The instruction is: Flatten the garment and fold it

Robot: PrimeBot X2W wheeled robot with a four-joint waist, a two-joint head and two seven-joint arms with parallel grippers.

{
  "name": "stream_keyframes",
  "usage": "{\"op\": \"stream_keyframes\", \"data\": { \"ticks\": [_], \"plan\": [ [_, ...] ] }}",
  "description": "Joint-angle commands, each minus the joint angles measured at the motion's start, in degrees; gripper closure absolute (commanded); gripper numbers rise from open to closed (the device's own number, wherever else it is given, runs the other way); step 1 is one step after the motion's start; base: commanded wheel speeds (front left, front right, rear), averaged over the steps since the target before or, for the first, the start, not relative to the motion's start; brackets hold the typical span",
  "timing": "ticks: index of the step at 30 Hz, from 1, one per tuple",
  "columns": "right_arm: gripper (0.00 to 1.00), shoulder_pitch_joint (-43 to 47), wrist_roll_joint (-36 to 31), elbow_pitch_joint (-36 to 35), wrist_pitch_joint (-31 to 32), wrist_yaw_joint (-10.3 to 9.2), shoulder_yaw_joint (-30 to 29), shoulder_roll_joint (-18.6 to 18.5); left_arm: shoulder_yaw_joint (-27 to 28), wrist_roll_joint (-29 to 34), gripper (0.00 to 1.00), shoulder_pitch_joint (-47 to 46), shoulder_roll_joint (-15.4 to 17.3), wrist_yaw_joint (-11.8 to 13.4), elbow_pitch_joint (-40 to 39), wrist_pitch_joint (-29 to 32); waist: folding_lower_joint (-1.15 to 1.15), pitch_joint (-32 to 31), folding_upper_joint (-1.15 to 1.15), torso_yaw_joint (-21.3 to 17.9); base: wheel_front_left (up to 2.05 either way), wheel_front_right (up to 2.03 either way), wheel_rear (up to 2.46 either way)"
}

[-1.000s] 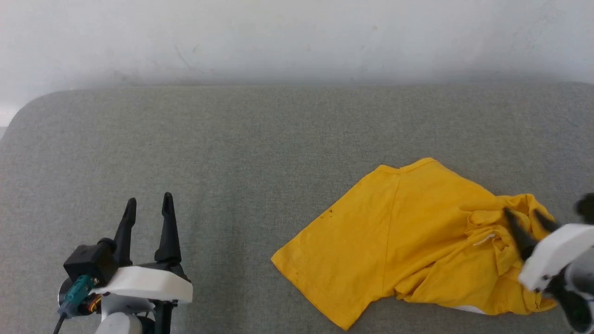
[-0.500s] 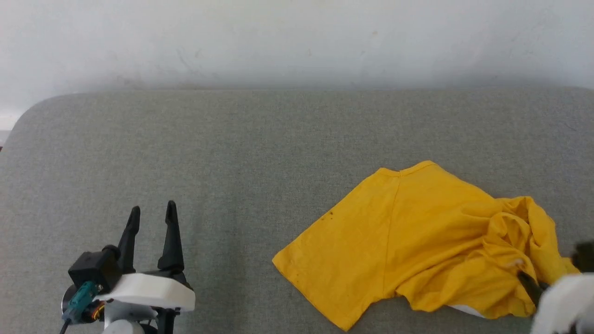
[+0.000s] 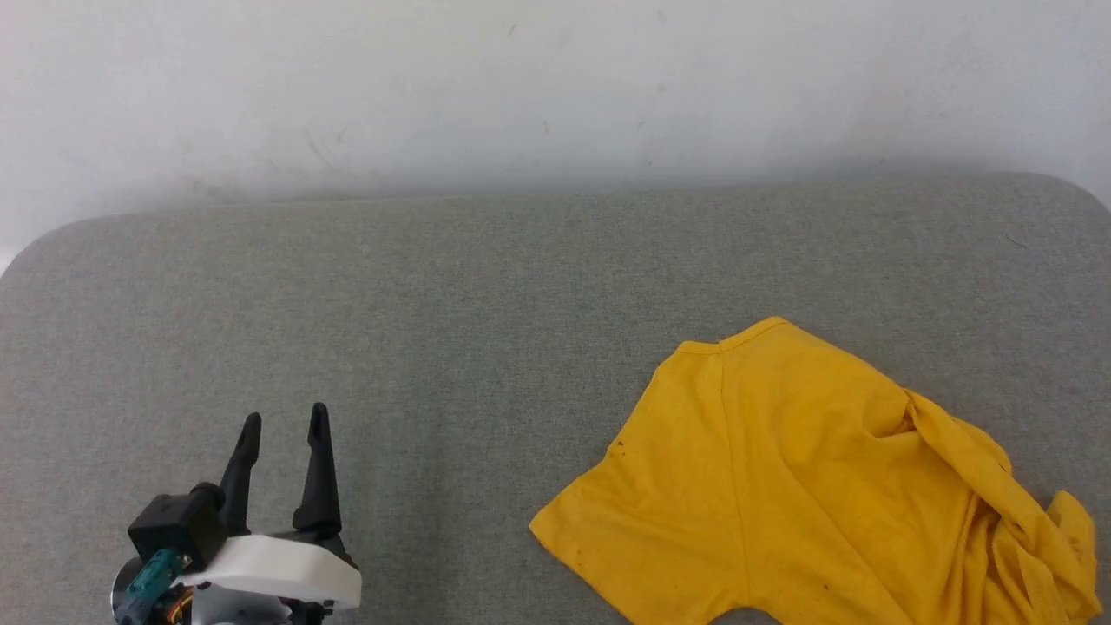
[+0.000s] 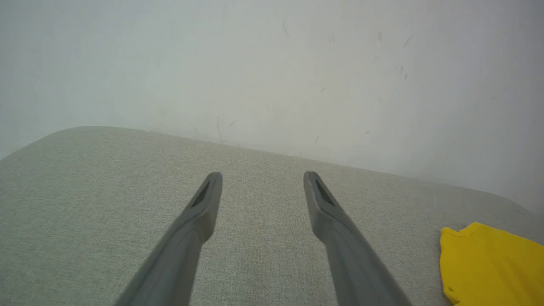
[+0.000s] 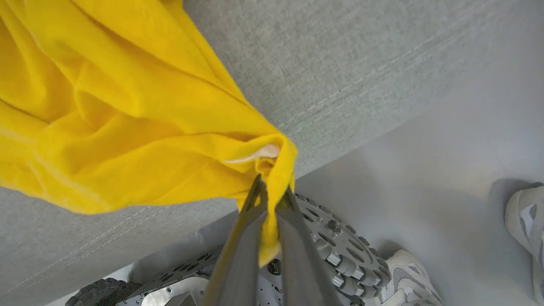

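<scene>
Left side: my left claw (image 3: 285, 413) hovers over bare desk (image 3: 486, 286), its two long, dark, tapering fingers spread wide with nothing between them. In the left wrist view the same claw (image 4: 262, 175) points toward the wall (image 4: 272, 63).

Desk: one surface with a grey woven cover, fine-grained and matte, and rounded corners at the far edge. The wall behind it is white and lightly scuffed.

Right of centre: one garment (image 3: 781, 486), bright yellow soft cotton. It lies on the desk's near right part, well apart from my left claw. Its left portion is spread fairly flat, with a straight seam and a few small dark specks near the hem. Its right portion is bunched into long ridged folds that trail off toward the right.

Right side: my right claw (image 5: 273, 196) is closed narrow on a gathered fold of the garment (image 5: 127, 106), past the desk's edge. Yellow cloth is pinched between its two fingers, and a small white patch shows at the fold.

Below it: pale smooth floor (image 5: 425, 148), one grey wheel (image 5: 335, 250) ringed with rollers, and two white shoes (image 5: 403, 272).
</scene>
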Motion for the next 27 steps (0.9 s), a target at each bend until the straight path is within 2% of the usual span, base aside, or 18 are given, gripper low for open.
{"op": "stream_keyframes", "data": {
  "ticks": [1,7,11,17,23,27],
  "plan": [
    [0.00,-0.7,1.8,1.0,-1.2,-0.04,0.0,0.2,0.0,0.1,0.00,0.3,0.5,0.3,-0.3,0.1,0.01,-0.1,-0.01,-0.2,0.00,0.00,0.00],
    [0.00,-5.7,6.8,-1.4,-13.7,-0.04,-1.0,0.2,-0.2,0.0,0.00,0.7,0.4,0.7,-0.7,0.2,0.01,-0.3,-0.01,0.0,0.00,0.00,0.00],
    [0.00,-10.9,4.1,-3.2,-18.9,-0.04,-0.8,0.0,-0.1,-0.2,0.00,1.1,0.2,1.2,-1.1,0.2,0.01,0.0,-0.01,0.1,0.00,0.00,0.00],
    [0.00,-24.4,2.1,3.1,-16.2,-0.04,6.6,-5.5,-0.7,-0.2,0.00,-0.5,-0.1,1.1,-1.7,0.2,0.01,2.4,-0.01,0.8,0.00,0.00,0.00],
    [0.00,-39.1,2.3,12.2,-11.2,-0.04,17.6,-12.2,-2.0,0.2,0.00,-3.7,-0.6,0.1,-1.8,0.1,0.01,6.1,-0.01,3.1,0.00,0.00,0.00],
    [0.00,-47.3,2.3,18.7,-6.9,-0.04,24.9,-14.6,-3.0,0.4,0.00,-6.0,-1.2,-0.6,-1.0,0.0,0.01,8.2,-0.01,5.0,0.00,0.00,0.00]
  ]
}}
